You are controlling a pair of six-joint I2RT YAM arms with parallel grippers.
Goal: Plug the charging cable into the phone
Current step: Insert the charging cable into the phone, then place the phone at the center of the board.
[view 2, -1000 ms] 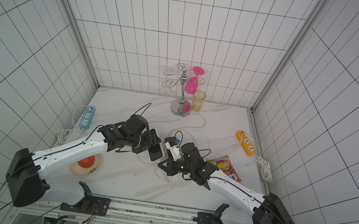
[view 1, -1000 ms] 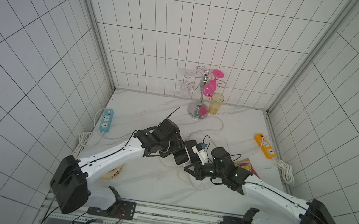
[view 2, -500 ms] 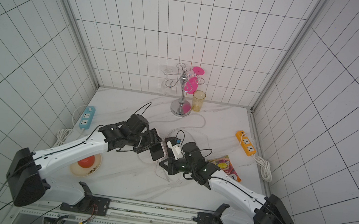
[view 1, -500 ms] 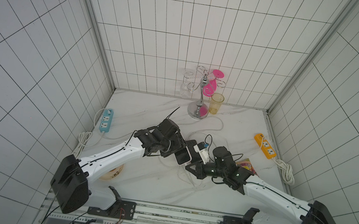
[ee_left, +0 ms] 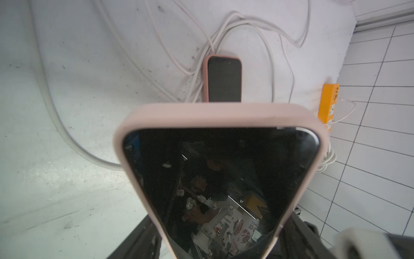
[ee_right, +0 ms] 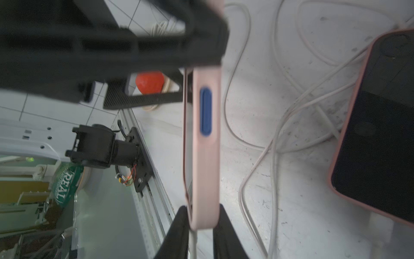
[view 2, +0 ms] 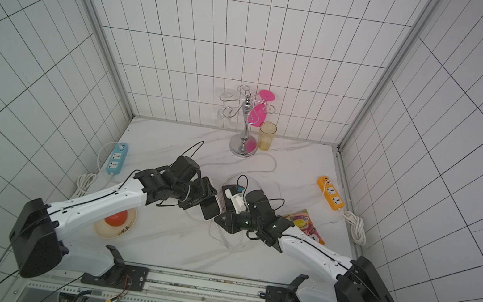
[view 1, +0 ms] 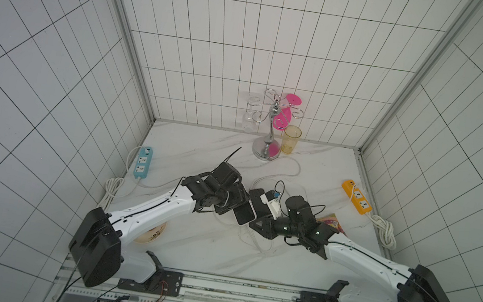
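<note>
Right gripper (ee_right: 201,215): jaws parted, one black finger (ee_right: 177,235) on either side of the bottom end of the phone (ee_right: 202,157). The white charging cable (ee_right: 194,244) runs between them with a gap on one side and meets that end of the phone; whether the plug is fully home cannot be told. Left gripper (view 1: 234,203): jaws clamped on the phone's long edges, holding it clear of the marble table (view 1: 202,250) near its middle, between the two arms. The phone has a pale pink case, a dark screen and a blue side button (ee_right: 205,112). Just beyond lies a second phone (ee_left: 224,78) in a salmon case, flat and screen up, among loose white cable loops (ee_right: 274,145). Further out are a snack packet (view 2: 303,224) beside the right arm and a plate (view 2: 124,230) under the left arm. An orange power strip (view 1: 356,201) lies at the table's right edge and a blue power strip (view 1: 142,164) at its left edge. At the rear wall stand a chrome glass stand (view 1: 261,153) and an amber cup (view 1: 291,139).
</note>
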